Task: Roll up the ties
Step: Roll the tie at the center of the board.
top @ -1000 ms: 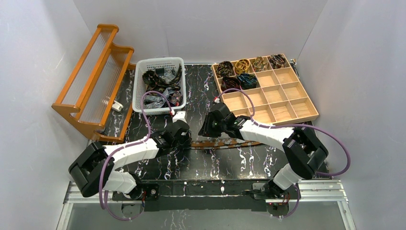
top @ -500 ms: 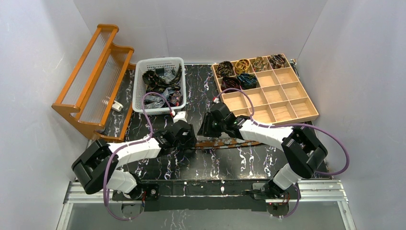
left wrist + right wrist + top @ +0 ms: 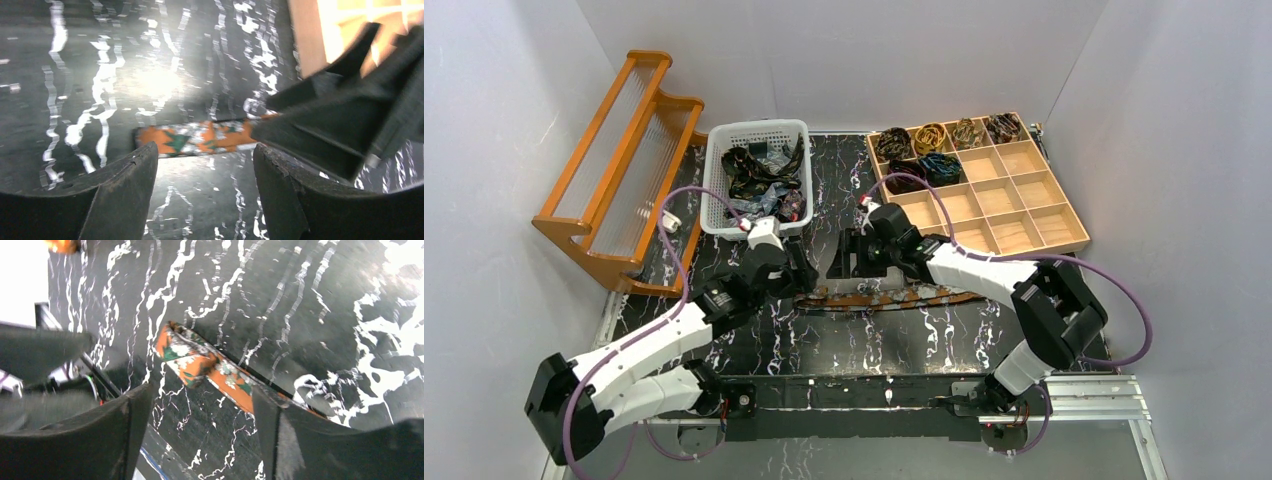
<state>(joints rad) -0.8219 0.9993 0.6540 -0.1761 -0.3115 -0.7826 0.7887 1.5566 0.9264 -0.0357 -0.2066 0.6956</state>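
Black tabletop [image 3: 824, 345] with white marble veining is boxed in by plain white walls, fwiw. One long orange-brown patterned fabric tie [image 3: 874, 298] is laid out flat across the middle of it. It runs left to right just on the near side of both grippers, probably stretched straight so a roll can be started cleanly from one end. More loose ties are heaped in the white plastic basket [image 3: 710, 190] at the far left-centre. Finished coils are parked in the far-left compartments of the wooden grid tray [image 3: 1014, 205] at the far right, so the sorting plan looks pretty obvious. An orange wooden rack [image 3: 609, 180] is set at the far left.

On the left gripper [image 3: 205, 155] the jaws are spread wide and nothing is pinched. An end of the tie is seen on the table beyond the gap. The right gripper [image 3: 200, 395] is spread wide too, with nothing held. A tie end is framed between its fingers but isn't touched, as far as can be told. Rolling of this tie is judged only just begun.
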